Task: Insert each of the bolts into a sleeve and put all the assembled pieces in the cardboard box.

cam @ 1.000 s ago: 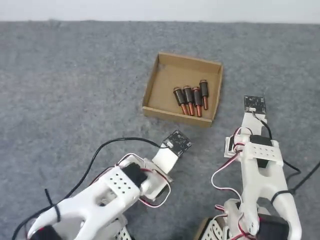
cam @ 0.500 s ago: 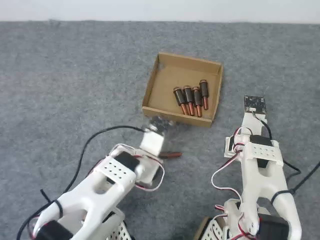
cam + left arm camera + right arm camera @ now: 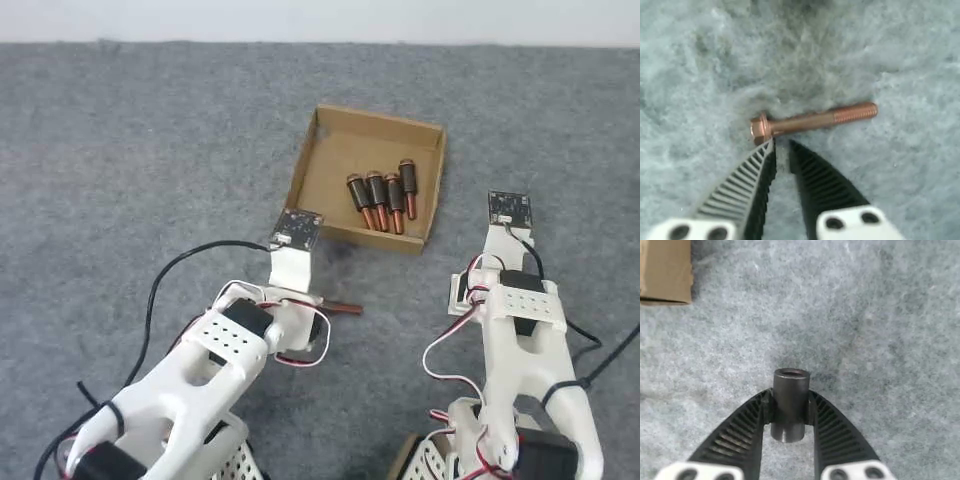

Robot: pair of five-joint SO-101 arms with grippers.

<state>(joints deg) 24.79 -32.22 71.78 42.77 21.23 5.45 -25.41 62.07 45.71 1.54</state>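
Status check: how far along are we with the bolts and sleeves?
Done: four assembled pieces lie in the cardboard box. In hand: the right gripper holds a dark sleeve; the left gripper, slightly open, sits beside a loose bolt on the carpet, not gripping it. Left: grasp that bolt, insert it, box the piece.

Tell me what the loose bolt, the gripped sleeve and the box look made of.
Bolt: likely copper-coloured metal; reddish sheen, cut threads. Sleeve: probably dark metal; matte black, smooth bore. Cardboard box: plain brown cardboard; thin folded walls.
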